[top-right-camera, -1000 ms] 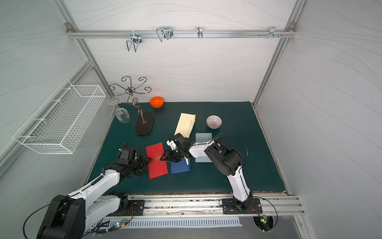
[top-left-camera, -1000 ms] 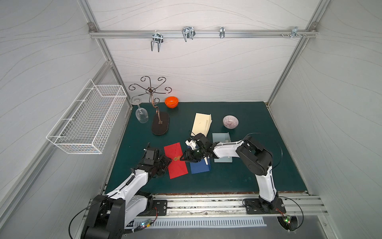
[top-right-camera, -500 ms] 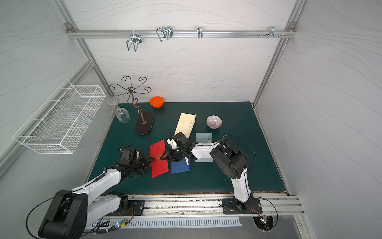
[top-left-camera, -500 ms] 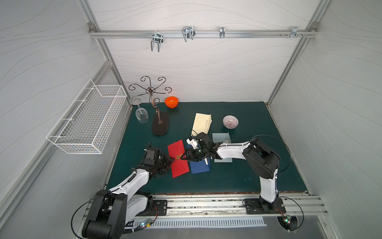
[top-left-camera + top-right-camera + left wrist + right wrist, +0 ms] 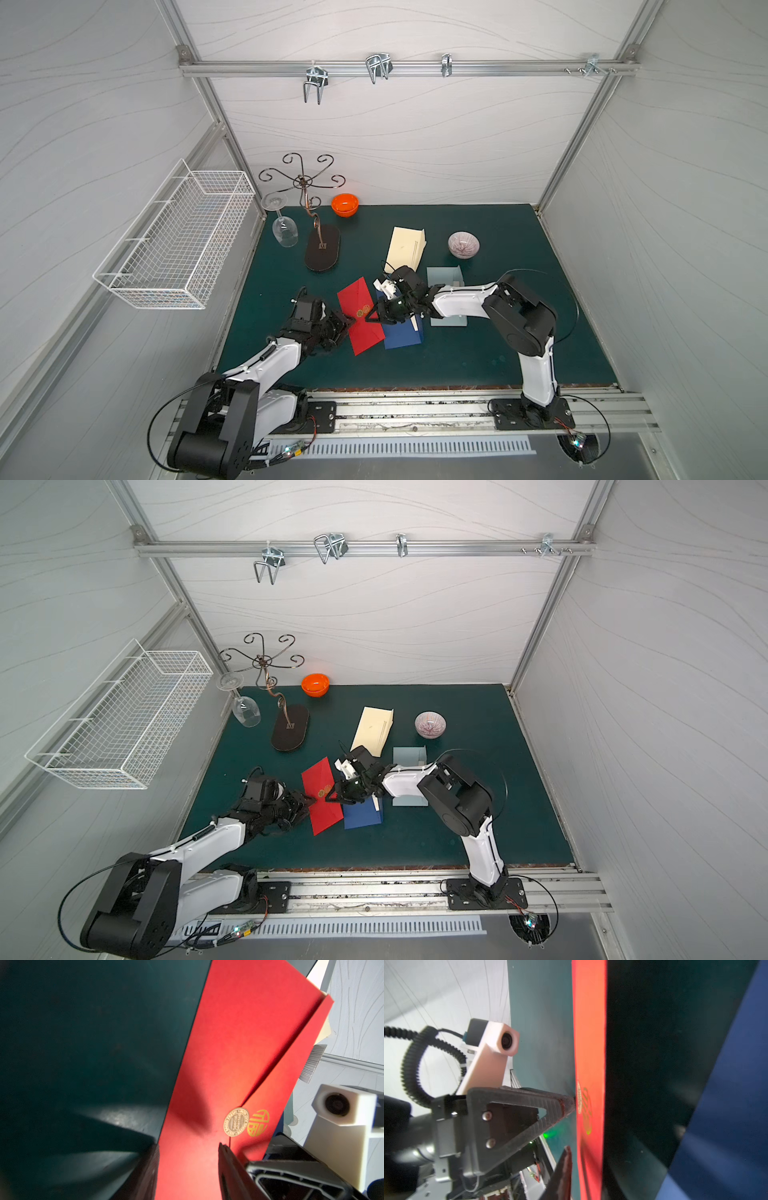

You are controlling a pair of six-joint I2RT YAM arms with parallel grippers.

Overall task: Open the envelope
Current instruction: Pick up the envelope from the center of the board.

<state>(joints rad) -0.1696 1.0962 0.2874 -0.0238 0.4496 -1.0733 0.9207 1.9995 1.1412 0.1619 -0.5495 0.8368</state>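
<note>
The red envelope (image 5: 359, 318) (image 5: 322, 802) lies on the green mat in both top views, its flap sealed by a round gold sticker (image 5: 236, 1121). My left gripper (image 5: 345, 323) (image 5: 187, 1153) is open at the envelope's left side, and its fingertips (image 5: 569, 1102) rest on the red paper beside the sticker. My right gripper (image 5: 371, 316) (image 5: 332, 798) reaches in from the right and is closing on the flap's edge by the gold emblem. One of its fingers (image 5: 562, 1172) shows beside the red paper. The other is hidden behind it.
A blue envelope (image 5: 403, 334) lies against the red one's right side, under my right gripper. Behind lie a pale blue envelope (image 5: 446, 276) and a cream one (image 5: 407, 247). A patterned bowl (image 5: 463, 244), an orange bowl (image 5: 345, 204), a glass stand (image 5: 322, 249) and a wire basket (image 5: 178, 245) stand further off.
The right gripper's jaws are closing on the flap's edge. The red envelope turned and slid slightly. The left gripper has stayed at the same width on the envelope.
</note>
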